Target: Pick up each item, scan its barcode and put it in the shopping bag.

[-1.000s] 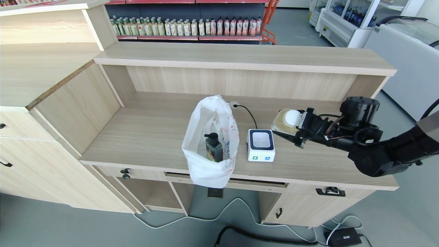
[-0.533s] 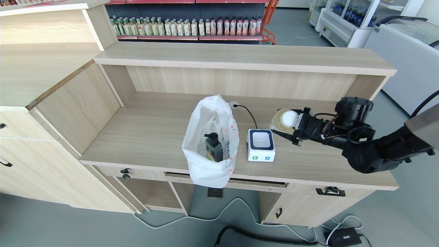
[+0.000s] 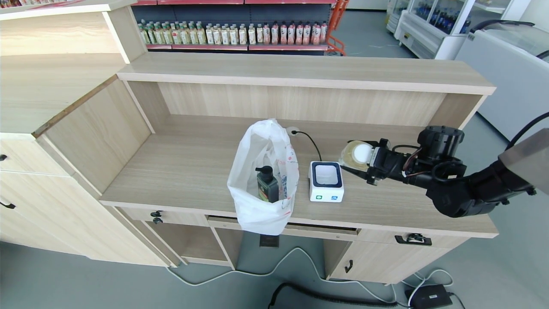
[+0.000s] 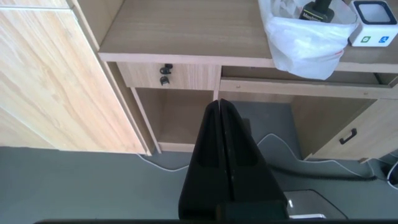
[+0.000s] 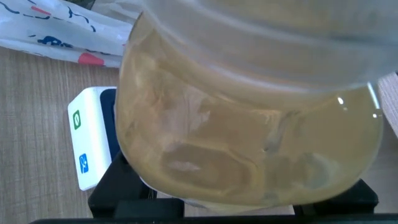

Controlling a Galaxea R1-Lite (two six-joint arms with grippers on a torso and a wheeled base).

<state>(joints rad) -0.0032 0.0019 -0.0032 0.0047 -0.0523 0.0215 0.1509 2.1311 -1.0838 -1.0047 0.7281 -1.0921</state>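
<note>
Hanging low before the counter [image 3: 188, 171], the left gripper [image 4: 219, 111] is showing its fingers pressed together, empty. Beyond, past the shopping bag [image 3: 245, 171] and scanner [image 3: 326, 181], the right gripper [image 3: 369, 165] is clamping a clear jar [image 3: 351, 158] of yellowish liquid above the counter. It is likely proving heavy, rigid and slick; grasping across its body suits.

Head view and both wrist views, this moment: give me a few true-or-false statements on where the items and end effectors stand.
1. The right end effector holds a clear jar of yellowish liquid. True.
2. The jar is inside the shopping bag. False: it is held beside the scanner; the bag holds a dark pump bottle.
3. The scanner stands between the shopping bag and the jar. True.
4. The left end effector is open. False: it is shut, holding nothing.
</note>
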